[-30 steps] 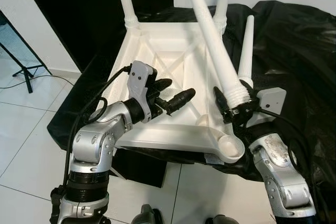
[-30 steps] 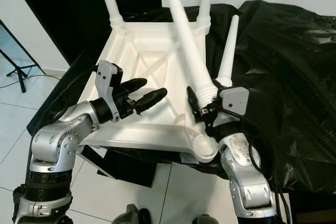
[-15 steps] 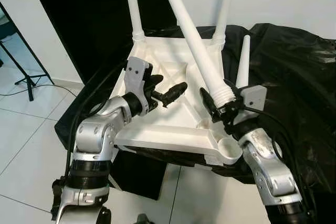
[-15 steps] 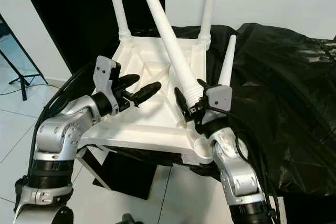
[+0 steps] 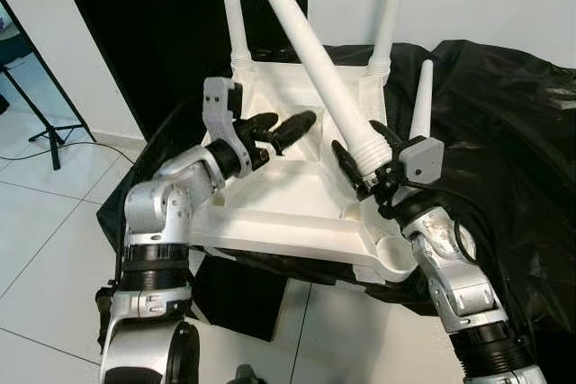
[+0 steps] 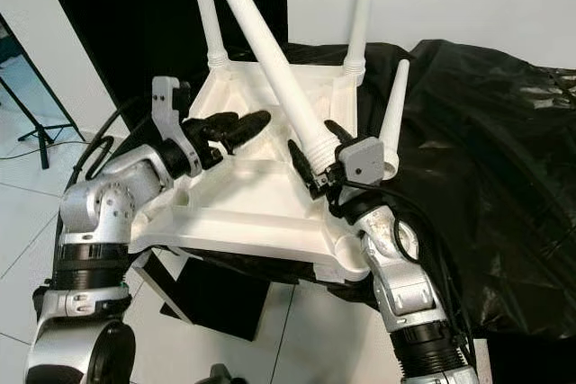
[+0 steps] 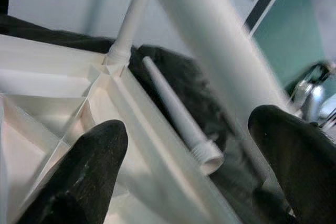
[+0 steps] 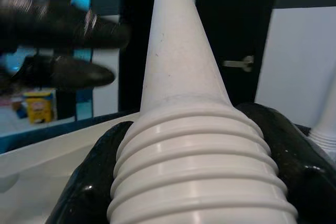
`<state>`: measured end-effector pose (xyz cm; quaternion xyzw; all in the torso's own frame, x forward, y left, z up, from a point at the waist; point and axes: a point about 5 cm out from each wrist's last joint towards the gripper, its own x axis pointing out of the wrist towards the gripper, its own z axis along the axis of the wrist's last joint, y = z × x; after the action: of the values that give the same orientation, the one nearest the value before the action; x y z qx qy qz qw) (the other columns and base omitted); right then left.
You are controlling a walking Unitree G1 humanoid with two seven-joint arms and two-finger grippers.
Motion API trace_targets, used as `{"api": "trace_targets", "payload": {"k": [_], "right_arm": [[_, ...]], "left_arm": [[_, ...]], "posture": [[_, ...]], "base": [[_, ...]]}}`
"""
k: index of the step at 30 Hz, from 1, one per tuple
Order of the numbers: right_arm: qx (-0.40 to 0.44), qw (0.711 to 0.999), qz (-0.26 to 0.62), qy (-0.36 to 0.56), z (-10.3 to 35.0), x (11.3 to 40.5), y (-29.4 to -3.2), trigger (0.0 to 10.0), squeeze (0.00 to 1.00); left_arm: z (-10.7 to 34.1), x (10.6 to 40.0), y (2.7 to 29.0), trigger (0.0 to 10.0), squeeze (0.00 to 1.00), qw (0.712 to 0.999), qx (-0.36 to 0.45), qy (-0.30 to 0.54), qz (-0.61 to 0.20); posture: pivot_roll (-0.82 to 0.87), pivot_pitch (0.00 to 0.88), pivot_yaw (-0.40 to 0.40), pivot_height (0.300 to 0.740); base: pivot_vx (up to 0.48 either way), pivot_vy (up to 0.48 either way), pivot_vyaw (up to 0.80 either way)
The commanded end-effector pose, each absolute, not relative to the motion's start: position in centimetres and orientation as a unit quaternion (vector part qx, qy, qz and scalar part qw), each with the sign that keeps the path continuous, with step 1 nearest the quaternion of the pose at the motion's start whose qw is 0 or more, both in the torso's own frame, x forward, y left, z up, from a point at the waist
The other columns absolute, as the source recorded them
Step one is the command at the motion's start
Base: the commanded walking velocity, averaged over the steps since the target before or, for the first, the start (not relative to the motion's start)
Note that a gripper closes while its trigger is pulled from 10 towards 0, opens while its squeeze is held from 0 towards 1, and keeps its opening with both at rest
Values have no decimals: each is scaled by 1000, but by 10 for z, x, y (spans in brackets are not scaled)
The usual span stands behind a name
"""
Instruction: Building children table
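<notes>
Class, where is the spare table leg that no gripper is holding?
The loose table leg lies on the black sheet, just right of the upturned tabletop and beside the right gripper.

Held leg (image 5: 315, 60) tip cut off at top edge; threaded end possibly hidden behind right gripper (image 5: 367, 161)

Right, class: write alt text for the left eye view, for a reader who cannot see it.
The right gripper holds a white table leg by its threaded end, tilted over an upturned white tabletop on black sheeting. The left gripper hovers open above the tabletop. Two legs stand screwed in at the far corners; a loose leg lies on the sheeting.
</notes>
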<state>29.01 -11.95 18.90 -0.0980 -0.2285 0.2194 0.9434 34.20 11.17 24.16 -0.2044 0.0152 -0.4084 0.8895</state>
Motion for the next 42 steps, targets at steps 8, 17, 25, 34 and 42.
{"api": "trace_targets", "payload": {"k": [8, 17, 25, 34, 42], "right_arm": [[-127, 918, 270, -260, 194, 290, -108, 10000, 0], [-134, 907, 301, -264, 182, 280, -87, 10000, 0], [-125, 909, 297, -263, 178, 278, -87, 10000, 0], [-125, 910, 294, -265, 177, 279, -86, 10000, 0], [-99, 915, 298, -255, 174, 281, -84, 10000, 0]], "left_arm": [[257, 348, 116, 10000, 0, 844, -266, 2, -466], [276, 368, 119, 10000, 0, 839, -303, -5, -453], [289, 382, 132, 10000, 0, 844, -328, -10, -423], [292, 388, 137, 0, 0, 849, -338, -10, -405], [291, 391, 136, 0, 0, 852, -331, -4, -406]], "posture": [[0, 0, 14, 740], [-12, 0, 21, 740], [-10, 0, 24, 740], [-8, 0, 32, 740], [-1, 0, 30, 740]], "base": [[0, 0, 0], [0, 0, 0], [0, 0, 0], [0, 0, 0], [0, 0, 0]]}}
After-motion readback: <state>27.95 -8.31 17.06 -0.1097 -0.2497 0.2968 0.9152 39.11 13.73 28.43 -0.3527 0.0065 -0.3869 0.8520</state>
